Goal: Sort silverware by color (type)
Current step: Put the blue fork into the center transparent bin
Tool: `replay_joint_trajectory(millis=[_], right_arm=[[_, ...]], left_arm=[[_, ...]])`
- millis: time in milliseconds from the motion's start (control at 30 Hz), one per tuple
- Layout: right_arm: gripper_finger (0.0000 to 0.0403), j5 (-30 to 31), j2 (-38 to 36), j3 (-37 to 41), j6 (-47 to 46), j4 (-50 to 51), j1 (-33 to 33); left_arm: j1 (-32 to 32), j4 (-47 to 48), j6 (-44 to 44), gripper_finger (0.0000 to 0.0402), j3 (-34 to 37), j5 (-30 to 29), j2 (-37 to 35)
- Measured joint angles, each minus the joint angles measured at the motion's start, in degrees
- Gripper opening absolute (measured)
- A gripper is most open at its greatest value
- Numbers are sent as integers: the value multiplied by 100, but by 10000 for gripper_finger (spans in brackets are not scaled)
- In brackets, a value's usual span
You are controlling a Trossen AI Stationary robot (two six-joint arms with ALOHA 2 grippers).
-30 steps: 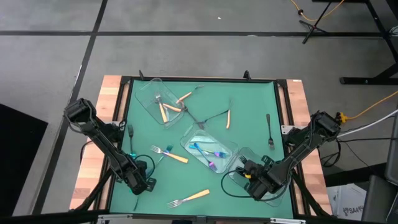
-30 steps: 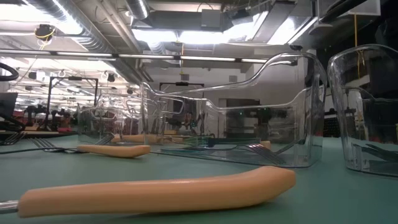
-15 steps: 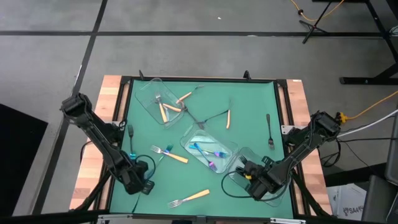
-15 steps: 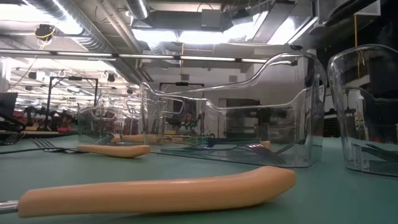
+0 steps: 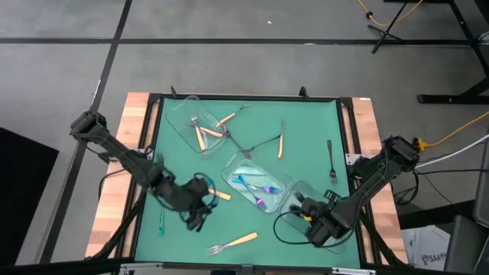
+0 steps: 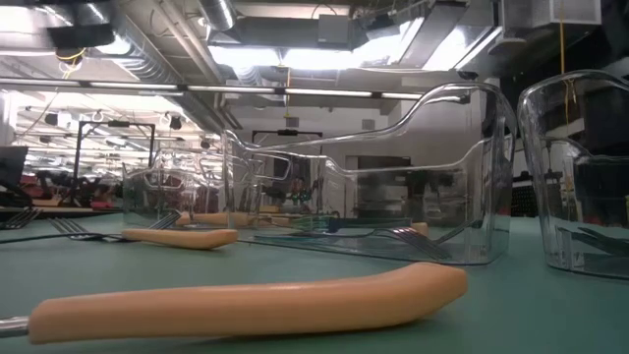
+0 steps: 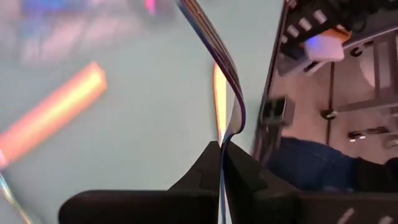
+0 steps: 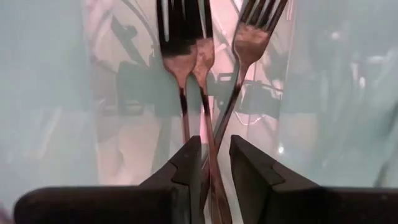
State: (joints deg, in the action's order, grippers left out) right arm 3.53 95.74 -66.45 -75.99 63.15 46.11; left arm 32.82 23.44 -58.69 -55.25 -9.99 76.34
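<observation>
My left gripper (image 5: 195,212) hovers near the table's middle, just near-left of the middle clear tray (image 5: 284,180), which holds iridescent utensils (image 5: 260,186). It is shut on an iridescent blue-purple utensil (image 7: 214,43). My right gripper (image 5: 309,215) is at the near-right tray (image 5: 284,222), open. Dark forks (image 8: 186,56) lie in that tray, and their handles run back between the fingers. Orange-handled forks lie flat on the mat (image 5: 208,189) (image 5: 233,243). Another iridescent utensil (image 5: 161,221) lies by the left edge. My left gripper pinches the iridescent utensil between its two shut fingertips (image 7: 208,163). The thin strip (image 7: 233,121) shows edge-on, curving away from the fingers, and it is lifted clear of the mat. Which end the fingers are on cannot be told.
The far-left tray (image 5: 177,116) holds orange-handled pieces (image 5: 201,137). Loose dark forks lie at the right (image 5: 331,160), the left (image 5: 159,162) and the far middle (image 5: 252,145), with an orange piece (image 5: 280,145) beside that one. In the low view an orange handle (image 6: 246,300) fills the foreground.
My left arm has swung from the near-left corner toward the table's middle and right, ending beside the orange fork and the middle tray. My right gripper has kept still at the near-right tray.
</observation>
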Motion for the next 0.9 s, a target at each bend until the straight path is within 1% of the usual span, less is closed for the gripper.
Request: replay_joint_trajectory(millis=[133, 267, 433, 667, 900], right_arm=[[76, 11, -1, -427, 98, 517, 0], [76, 182, -2, -856, 142, 882, 0], [76, 516, -2, -1380, 142, 1269, 0], [76, 966, -2, -2008, 140, 1561, 0], [76, 1445, -2, -2495, 138, 1716, -2]], left_arm=[[-645, -17, 1599, 0, -457, 27, 0], [-1166, -37, 3117, 0, -887, 44, 0], [-1656, -127, 4633, 0, -1213, 32, 5], [-2096, -372, 6130, 0, -1243, 41, 39], [-2284, -753, 7063, 0, -1243, 8, 198]])
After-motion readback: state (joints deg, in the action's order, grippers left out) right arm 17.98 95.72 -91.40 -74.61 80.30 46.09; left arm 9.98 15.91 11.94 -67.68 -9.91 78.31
